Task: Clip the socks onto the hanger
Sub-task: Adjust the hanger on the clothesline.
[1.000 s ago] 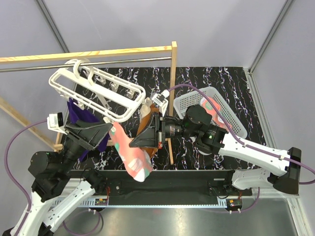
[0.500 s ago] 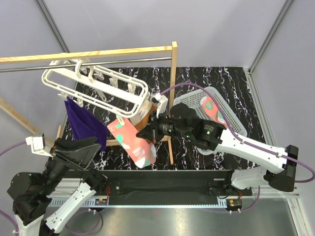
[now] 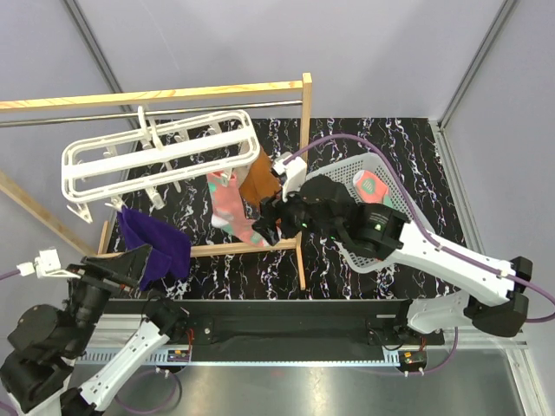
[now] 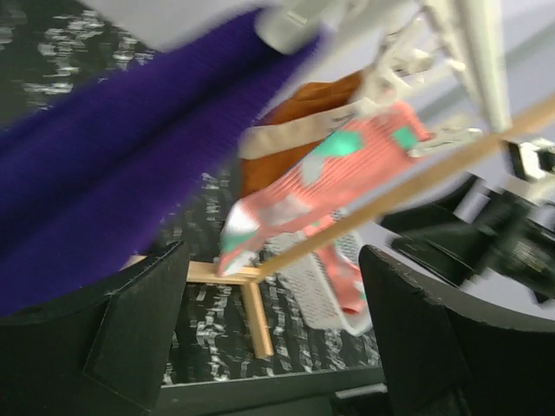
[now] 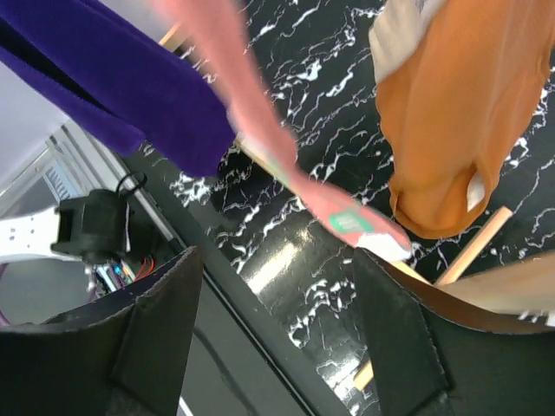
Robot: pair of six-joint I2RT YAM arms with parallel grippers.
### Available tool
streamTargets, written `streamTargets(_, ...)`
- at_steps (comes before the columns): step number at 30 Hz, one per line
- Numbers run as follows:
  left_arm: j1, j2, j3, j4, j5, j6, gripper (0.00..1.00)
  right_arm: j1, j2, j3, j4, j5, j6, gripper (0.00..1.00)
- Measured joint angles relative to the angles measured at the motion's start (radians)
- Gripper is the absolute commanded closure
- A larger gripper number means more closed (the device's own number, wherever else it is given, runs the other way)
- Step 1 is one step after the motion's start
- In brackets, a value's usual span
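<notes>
Compared with half a second ago, the hanger (image 3: 165, 147) has swung. Then it was tilted, with its right end low near the right arm; now it hangs more level under the metal rod (image 3: 87, 117) of the wooden rack (image 3: 173, 94). The left arm has drawn further back to the near left corner. Its left gripper (image 3: 130, 262) is spread wide with nothing between the fingers, as the left wrist view shows. The right gripper (image 3: 269, 221) was up at the sock before. Now it sits just beside the sock's lower end, with its fingers apart and released, and it holds nothing.

One coral-pink sock (image 3: 227, 201) hangs down from the near rail of the hanger, with its top at one of the small clips. It has teal-green and white patches, and its toe points to the right gripper. The second sock (image 3: 373, 185) of the same pattern lies in the white mesh basket (image 3: 334, 171) on the right. A plain orange-brown sock (image 3: 258, 176) hangs apart from the clipped one on its right. A plain purple sock (image 3: 156, 247) hangs from the left end of the hanger, near the left gripper.

The table (image 3: 364, 139) is black with white marble veins. The walls around it are pale grey panels with thin metal bars.
</notes>
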Motion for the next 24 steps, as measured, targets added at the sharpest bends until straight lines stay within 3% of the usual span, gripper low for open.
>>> streamTargets(6, 0.0, 0.114, 0.013, -0.102, -0.159, -0.033, 0.08, 0.021, -0.164, -0.136, 0.007, -0.078, -0.009, 0.21)
streamTargets(10, 0.0, 0.132, 0.0, -0.14, -0.233, -0.08, 0.06, 0.038, -0.26, -0.317, 0.182, -0.234, 0.038, 0.23)
streamTargets(13, 0.0, 0.107, -0.047, -0.095, -0.233, -0.069, 0.1, 0.058, -0.232, -0.388, 0.269, -0.294, 0.063, 0.24)
streamTargets(14, 0.0, 0.092, -0.076, -0.063, -0.218, -0.056, 0.14, 0.066, -0.205, -0.399, 0.292, -0.305, 0.069, 0.25)
streamTargets(17, 0.0, 0.038, -0.176, 0.065, -0.131, -0.014, 0.35, 0.095, -0.124, -0.403, 0.333, -0.308, 0.079, 0.27)
streamTargets(18, 0.0, 0.032, -0.203, 0.106, -0.097, -0.002, 0.49, 0.103, -0.103, -0.403, 0.345, -0.306, 0.082, 0.29)
streamTargets(21, 0.0, 0.047, -0.237, 0.196, 0.01, 0.027, 0.65, 0.117, -0.056, -0.402, 0.372, -0.277, 0.099, 0.34)
streamTargets(24, 0.0, 0.082, -0.243, 0.27, 0.09, 0.026, 0.73, 0.119, -0.031, -0.406, 0.422, -0.235, 0.124, 0.35)
